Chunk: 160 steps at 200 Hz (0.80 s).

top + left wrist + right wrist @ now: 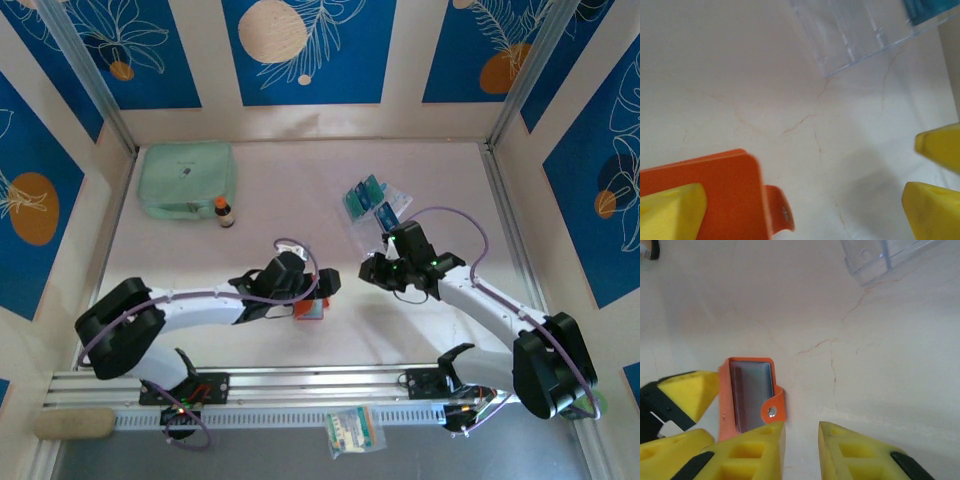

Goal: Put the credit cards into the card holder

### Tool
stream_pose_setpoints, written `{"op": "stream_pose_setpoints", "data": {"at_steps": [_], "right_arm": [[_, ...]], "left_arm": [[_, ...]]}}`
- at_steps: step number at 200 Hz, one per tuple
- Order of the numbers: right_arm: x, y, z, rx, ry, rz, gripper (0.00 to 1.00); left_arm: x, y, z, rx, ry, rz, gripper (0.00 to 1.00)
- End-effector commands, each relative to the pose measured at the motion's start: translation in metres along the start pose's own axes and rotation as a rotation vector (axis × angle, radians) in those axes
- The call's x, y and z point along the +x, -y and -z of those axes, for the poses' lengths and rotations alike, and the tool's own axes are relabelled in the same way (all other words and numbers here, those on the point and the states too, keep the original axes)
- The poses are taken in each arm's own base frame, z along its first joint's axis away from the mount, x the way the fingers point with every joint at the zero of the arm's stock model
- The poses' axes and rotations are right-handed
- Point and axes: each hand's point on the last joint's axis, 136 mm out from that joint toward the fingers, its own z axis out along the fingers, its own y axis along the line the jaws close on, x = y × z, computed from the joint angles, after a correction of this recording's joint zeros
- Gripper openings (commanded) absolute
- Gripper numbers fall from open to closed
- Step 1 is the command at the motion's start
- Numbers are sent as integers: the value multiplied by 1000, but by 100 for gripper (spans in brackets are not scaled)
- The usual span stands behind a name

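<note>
The left jaws are spread wide over the card holder, probably so that it is steadied on the worktop, while the right jaws, narrowly apart and empty, are held in the air well to the right of the holder, the credit cards lying apart from both.

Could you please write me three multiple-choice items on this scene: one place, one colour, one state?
1. The small bottle stands: A beside the green pouch; B by the right wall; C at the near edge.
2. The card holder is: A blue; B orange; C white.
3. The left pincer is: A shut on a card; B wide open; C shut empty.
Key: 1 A, it stands at the pouch's corner; 2 B, its leather is orange; 3 B, its yellow fingers stand far apart.
</note>
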Motion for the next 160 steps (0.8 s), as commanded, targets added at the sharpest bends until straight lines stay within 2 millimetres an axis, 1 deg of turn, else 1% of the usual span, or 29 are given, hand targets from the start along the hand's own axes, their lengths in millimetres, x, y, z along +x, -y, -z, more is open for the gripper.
{"op": "stream_pose_setpoints", "data": {"at_steps": [1, 22, 40, 59, 79, 92, 108, 122, 143, 160], "right_arm": [[10, -15, 2, -50, -24, 21, 21], [17, -29, 0, -60, -28, 56, 20], [22, -46, -2, -66, -32, 99, 19], [28, -68, -8, -70, -47, 151, 19], [37, -96, -19, -77, -75, 219, 18], [44, -114, -28, -83, -100, 261, 18], [53, -131, -41, -77, -131, 306, 17], [60, -141, -52, -65, -153, 338, 16], [70, -146, -66, -34, -181, 367, 15], [75, -135, -78, 10, -208, 358, 14]], "left_arm": [[-31, 14, 17, 12, 70, -36, 100], [-51, 15, 30, 24, 101, -27, 100], [-69, 8, 44, 19, 138, -14, 100], [-84, -8, 60, -28, 162, 0, 100], [-93, -31, 73, -96, 171, 15, 100], [-94, -47, 79, -145, 159, 27, 100], [-90, -66, 83, -204, 129, 37, 100], [-85, -79, 84, -249, 102, 33, 100], [-76, -93, 82, -301, 65, 12, 100], [-71, -101, 80, -336, 37, -10, 100]]}}
